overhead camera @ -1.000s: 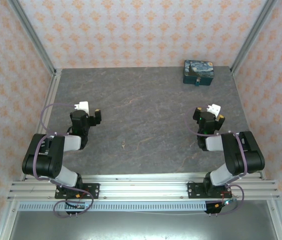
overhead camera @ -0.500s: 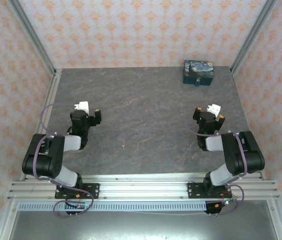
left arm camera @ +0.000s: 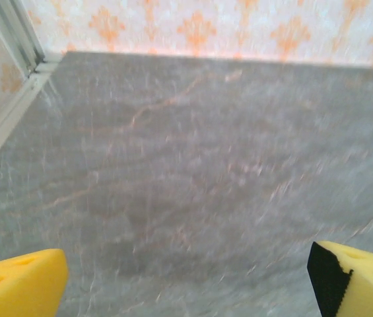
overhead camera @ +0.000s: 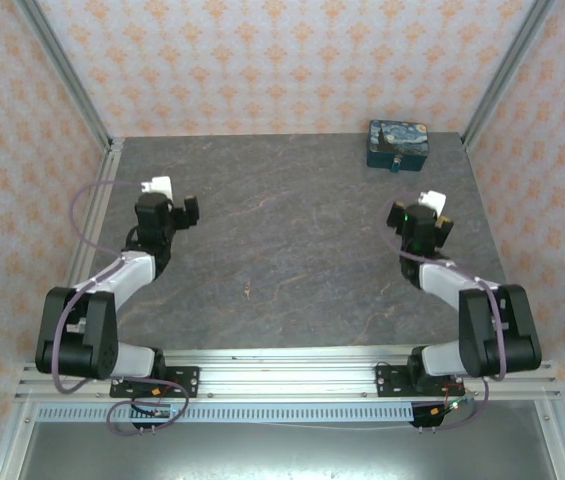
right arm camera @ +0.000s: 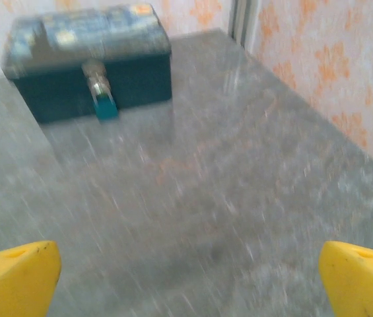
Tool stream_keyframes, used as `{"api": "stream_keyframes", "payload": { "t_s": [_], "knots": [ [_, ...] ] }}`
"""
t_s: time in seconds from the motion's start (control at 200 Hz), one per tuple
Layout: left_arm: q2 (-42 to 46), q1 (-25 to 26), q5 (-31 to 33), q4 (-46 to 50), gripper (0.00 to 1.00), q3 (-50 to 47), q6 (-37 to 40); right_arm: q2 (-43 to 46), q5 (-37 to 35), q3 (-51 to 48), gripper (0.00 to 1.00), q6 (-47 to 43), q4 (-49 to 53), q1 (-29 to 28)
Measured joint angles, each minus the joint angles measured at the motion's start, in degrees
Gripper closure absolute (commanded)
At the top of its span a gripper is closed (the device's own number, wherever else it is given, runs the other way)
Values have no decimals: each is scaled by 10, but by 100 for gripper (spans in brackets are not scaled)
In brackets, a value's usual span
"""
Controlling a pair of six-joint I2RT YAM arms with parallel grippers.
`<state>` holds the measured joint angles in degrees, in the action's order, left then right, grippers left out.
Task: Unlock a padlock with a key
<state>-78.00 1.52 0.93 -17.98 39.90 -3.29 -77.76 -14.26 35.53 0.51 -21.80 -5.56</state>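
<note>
The padlock point(overhead camera: 396, 168) hangs on the front of the tin point(overhead camera: 399, 140), which sits at the far right corner of the table point(overhead camera: 292, 240). From above, the padlock is only a teal speck at the tin's near edge, too small to show any parts. The right wrist view shows more. There the padlock point(right arm camera: 105, 107) hangs under a silvery clasp point(right arm camera: 94, 74) at the middle of the tin's point(right arm camera: 54, 92) front wall. That picture is blurred, so I cannot make out a shackle or keyhole, or tell whether the padlock touches the table.

The right gripper point(overhead camera: 422, 213) is on the near side of the tin, well apart from it and pointing towards it. In its wrist view the gripper point(right arm camera: 186, 284) is spread wide and holds nothing. Its yellow fingertips point(right arm camera: 14, 277) are cut off at the bottom corners.

The left gripper point(overhead camera: 172, 200) is over the left part of the table, far from the padlock. Its wrist view shows it point(left arm camera: 186, 284) just as wide apart and empty, with yellow pads point(left arm camera: 18, 284) at the bottom corners. It faces bare table point(left arm camera: 193, 165) and patterned wall point(left arm camera: 206, 26), both smeared. From above, the fingers of the right arm show plainly, spread wide, but the left gripper's spread is hard to judge there.
</note>
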Motion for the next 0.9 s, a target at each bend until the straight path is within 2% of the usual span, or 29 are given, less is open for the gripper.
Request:
{"api": "stream_keyframes", "payload": {
  "t_s": [0.115,0.215,0.345,0.505,0.776,0.901],
  "knots": [
    [1,8,-3,86,9,95,-53,-5,6,161,0,29,142,0],
    [-31,31,-6,160,11,177,-108,-53,3,317,0,58,269,0],
    [-114,79,-14,249,16,291,-180,-189,-2,556,0,87,443,1],
    [-252,151,-35,329,17,444,-248,-371,0,797,0,115,605,6],
    [-511,253,-75,440,18,772,-290,-616,68,1120,0,180,796,65],
    [-617,273,-109,462,20,913,-318,-643,99,1149,0,223,822,96]
  ]
}}
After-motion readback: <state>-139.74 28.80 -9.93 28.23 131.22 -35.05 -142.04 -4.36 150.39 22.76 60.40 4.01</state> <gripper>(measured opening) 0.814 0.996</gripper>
